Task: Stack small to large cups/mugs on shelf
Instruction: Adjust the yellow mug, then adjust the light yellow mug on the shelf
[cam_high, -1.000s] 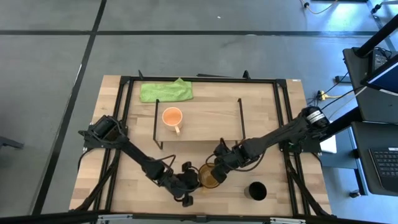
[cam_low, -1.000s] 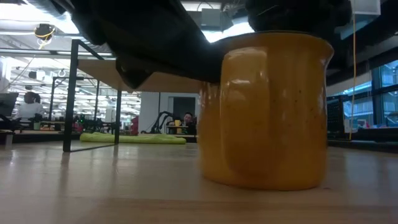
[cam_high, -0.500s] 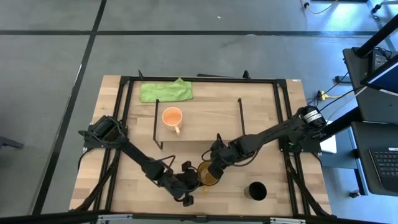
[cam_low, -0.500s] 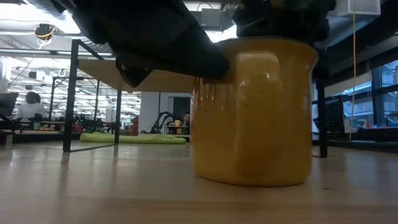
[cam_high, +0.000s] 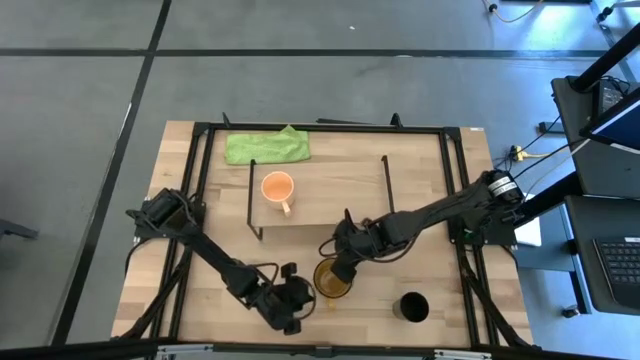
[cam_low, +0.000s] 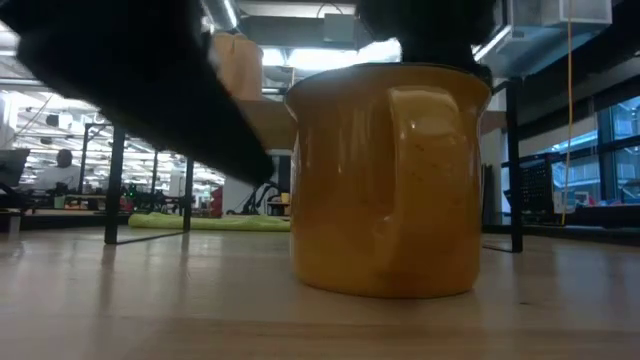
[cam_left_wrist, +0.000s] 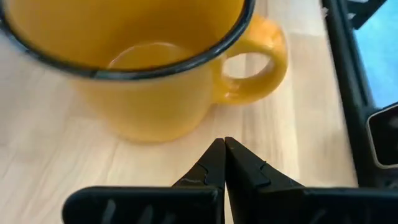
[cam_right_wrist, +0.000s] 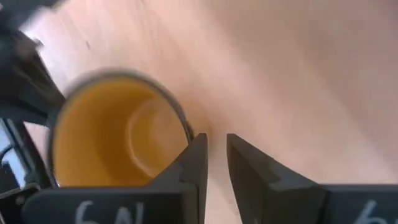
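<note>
The olive-yellow mug (cam_high: 333, 280) stands upright on its base on the tabletop near the front, and it fills the low view (cam_low: 385, 180) with its handle (cam_low: 425, 150) facing the near edge. My right gripper (cam_high: 346, 264) hangs over its far-right rim, fingers a narrow gap apart (cam_right_wrist: 216, 146). My left gripper (cam_high: 292, 303) is shut (cam_left_wrist: 224, 143), just short of the mug's wall (cam_left_wrist: 155, 106) beside the handle (cam_left_wrist: 255, 62). The light-orange mug (cam_high: 277, 188) stands on the shelf (cam_high: 330, 190). The black cup (cam_high: 412, 307) stands at the front right. My right gripper touches the olive-yellow mug with the outer side of one finger (cam_right_wrist: 198, 155), which lies against the outside of the rim (cam_right_wrist: 185, 127) on the mug's far-right side. The fingers come from above, slanting down. The mug stands upright on the table.
A green cloth (cam_high: 266, 146) lies at the far edge behind the shelf. The shelf's black wire legs (cam_low: 110, 160) stand just beyond the mug. A black frame (cam_high: 200, 200) runs around the tabletop. A person sits in the room far behind (cam_low: 62, 165).
My right gripper has moved toward the table's left and pushed the olive-yellow mug, which slid a little left and turned slightly, its handle still facing the near edge. My left gripper has drawn back from the mug toward the near-left.
</note>
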